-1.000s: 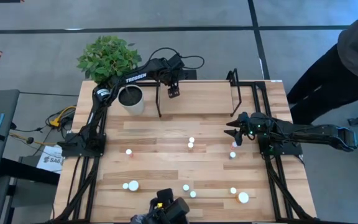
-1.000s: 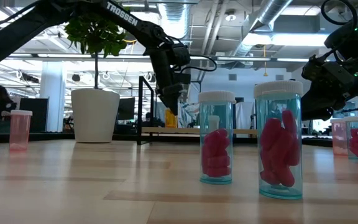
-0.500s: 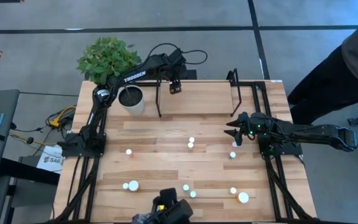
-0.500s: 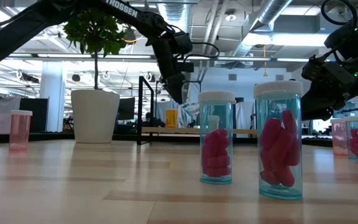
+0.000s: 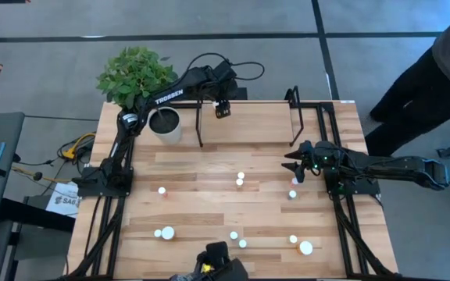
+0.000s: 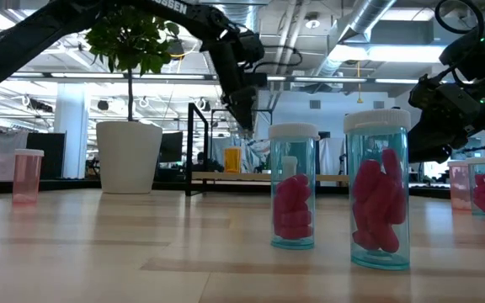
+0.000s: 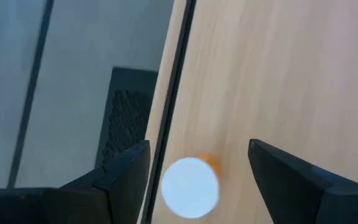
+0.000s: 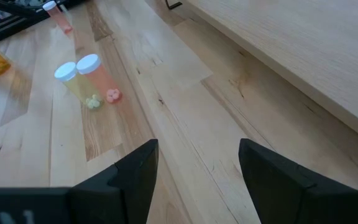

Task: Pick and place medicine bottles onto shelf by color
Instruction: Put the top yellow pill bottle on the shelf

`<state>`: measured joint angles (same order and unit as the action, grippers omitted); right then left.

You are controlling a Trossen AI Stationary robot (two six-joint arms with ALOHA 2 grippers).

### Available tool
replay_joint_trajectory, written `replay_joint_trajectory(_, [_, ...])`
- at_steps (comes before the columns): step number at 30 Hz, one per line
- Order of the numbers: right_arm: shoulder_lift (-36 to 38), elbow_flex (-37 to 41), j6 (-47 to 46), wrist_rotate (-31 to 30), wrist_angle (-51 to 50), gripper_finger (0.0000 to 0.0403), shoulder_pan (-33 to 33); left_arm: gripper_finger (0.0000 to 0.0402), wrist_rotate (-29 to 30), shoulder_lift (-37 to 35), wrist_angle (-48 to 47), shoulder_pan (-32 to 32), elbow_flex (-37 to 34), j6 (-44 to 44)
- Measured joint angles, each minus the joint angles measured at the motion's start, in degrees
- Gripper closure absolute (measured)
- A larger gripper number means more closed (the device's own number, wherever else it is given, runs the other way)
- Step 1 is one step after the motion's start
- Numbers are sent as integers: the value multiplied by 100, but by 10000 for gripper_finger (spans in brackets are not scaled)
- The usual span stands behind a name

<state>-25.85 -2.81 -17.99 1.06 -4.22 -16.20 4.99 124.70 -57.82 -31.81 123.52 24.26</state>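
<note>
left claw (image 5: 222, 112) hangs spread above an orange bottle (image 7: 191, 185) on the shelf (image 5: 264, 125). right claw (image 5: 294, 166) hovers spread and empty over the worktop (image 5: 201, 179).

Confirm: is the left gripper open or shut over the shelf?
Open. The left gripper shows its fingers spread wide, with an orange bottle standing free below.

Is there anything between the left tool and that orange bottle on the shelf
Nothing visible. The left tool hangs open directly above the orange bottle, which stands near the edge of the shelf, and the gap between its fingers is bare.
</note>
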Motion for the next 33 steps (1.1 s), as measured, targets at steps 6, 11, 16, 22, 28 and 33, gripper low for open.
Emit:
replay_joint_trajectory(6, [0,0,-1,0,1,154,-1,142,-16,-11,-38,368,549,-209])
replay_joint_trajectory(11, [-1,0,0,0,1,154,1,142,175,-15,-41,761,811,-613])
replay_joint_trajectory(16, [-1,0,0,0,1,154,0,142,127,-15,-459,1121,924,-873])
replay_joint_trajectory(22, [1,0,-1,0,1,154,-1,142,-220,-84,-1097,1633,922,-930])
replay_joint_trajectory(28, [0,0,-1,0,-1,154,0,142,-278,-183,-1689,2310,922,-1244])
replay_joint_trajectory(33, [-1,0,-1,0,1,154,-1,142,-273,-205,-1875,2939,922,-1579])
